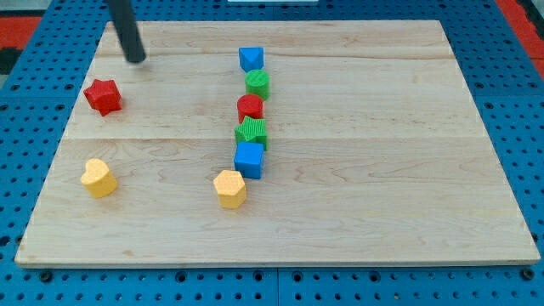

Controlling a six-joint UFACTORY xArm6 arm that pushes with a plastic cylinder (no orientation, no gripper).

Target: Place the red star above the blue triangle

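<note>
No gripper is fitted, so nothing is held. My tip (135, 59) is set on the desk (382, 170) near the view's top left, above and just right of the red star (103, 96), not touching it. The star's pointing direction cannot be told. The blue triangle (251, 59) lies well to its right, heading a column of blocks.

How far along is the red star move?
Done: nothing yet. The red star sits near the view's left edge, far from the blue triangle at the top of the middle column. In hand: my tip is just up-right of the star, not touching. Left: push the star right, then above the triangle.
</note>
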